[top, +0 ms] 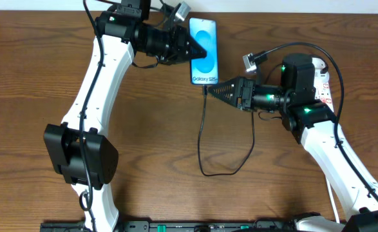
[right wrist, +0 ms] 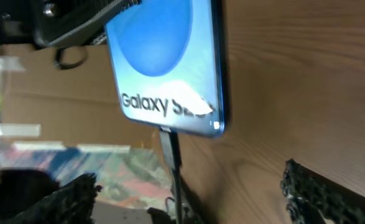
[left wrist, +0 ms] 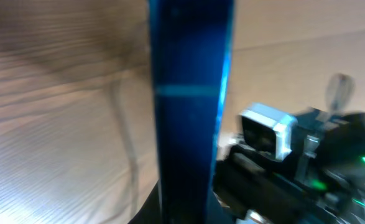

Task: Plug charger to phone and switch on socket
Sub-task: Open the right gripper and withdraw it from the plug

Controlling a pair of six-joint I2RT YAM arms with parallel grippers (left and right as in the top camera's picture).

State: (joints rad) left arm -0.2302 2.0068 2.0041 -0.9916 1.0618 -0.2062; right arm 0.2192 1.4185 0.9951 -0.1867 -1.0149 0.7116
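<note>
From the overhead view I have a dark brown wood-grain bench (top: pixel 34 96) filling nearly the whole view, with a pale strip of wall (top: pixel 304 5) along its far edge and a black rail (top: pixel 176 225) along the near edge. The bench top is matte with long streaks in the grain.

The phone (top: pixel 209 32) sits toward the far middle of the bench, screen lit light blue. My left claw (top: pixel 194 50) is closed on its left edge; on the left wrist camera the phone shows edge-on as a blue bar running up from between the fingers.

The charger (top: pixel 203 138) trails from the phone's bottom edge toward me, loops across the wood and climbs back up toward the right arm. On the right wrist camera its black plug (right wrist: pixel 168 140) sits in the port under the "Galaxy" lettering.

My right claw (top: pixel 212 91) hangs just below the phone's bottom edge, spread wide, with the fingers (right wrist: pixel 319 193) well clear of the cable on either side and gripping nothing.

The socket (top: pixel 324 80) lies at the right side of the bench, partly hidden behind the right arm.

Past the bench on the right wrist camera there is a blurred patch of colour I cannot make out
</note>
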